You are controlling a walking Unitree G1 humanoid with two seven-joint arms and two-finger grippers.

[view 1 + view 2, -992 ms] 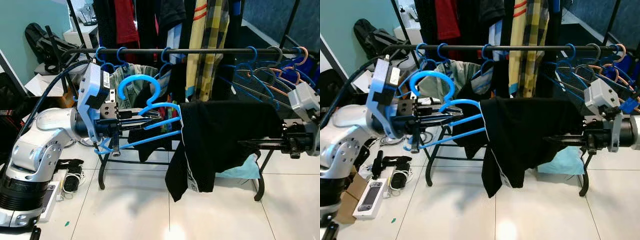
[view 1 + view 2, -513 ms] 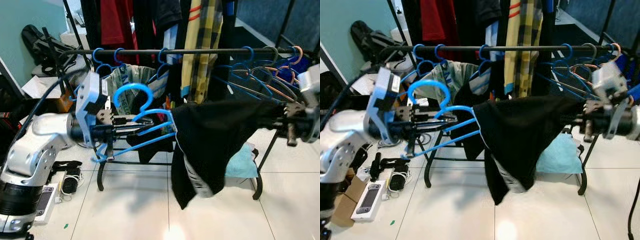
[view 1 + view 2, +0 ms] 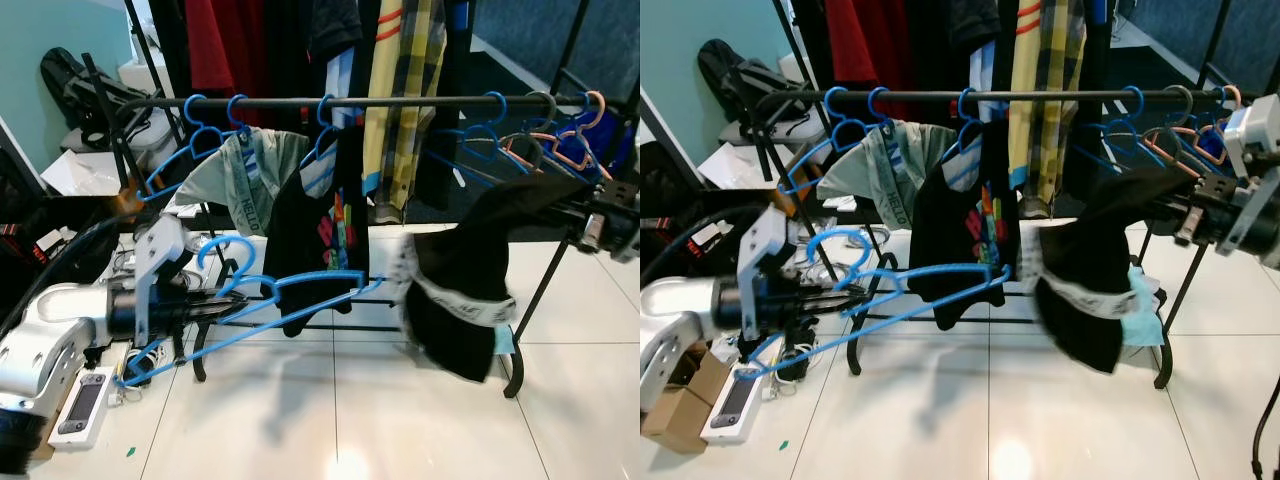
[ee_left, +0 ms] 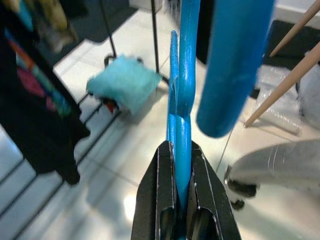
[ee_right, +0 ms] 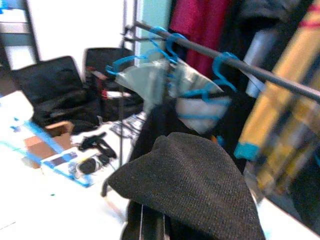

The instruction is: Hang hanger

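Left end effector (image 3: pixel 215 305) clamped tight on a blue hanger (image 3: pixel 290 300), fingers (image 4: pixel 159 200) pinching the plastic just under the hook. Hanger held low, in front of the clothes rail (image 3: pixel 400 101) and well below it, tilted so the far end sits higher, near a black printed tee (image 3: pixel 320 235) hanging on the rail. Nothing draped on the hanger itself.

Right end effector (image 3: pixel 1200 210) off to the right at about rail height, a black garment (image 3: pixel 465 290) draped over it and dangling down, blurred. Can't tell if those fingers are together or apart, cloth covers them.

Rail also carrying a grey shirt (image 3: pixel 235 180), a yellow plaid shirt (image 3: pixel 400 90) and a bunch of bare blue and orange hangers (image 3: pixel 530 140). White tiled floor (image 3: pixel 330 430) below, a small handheld device (image 3: pixel 78 405) lying beside the left arm.
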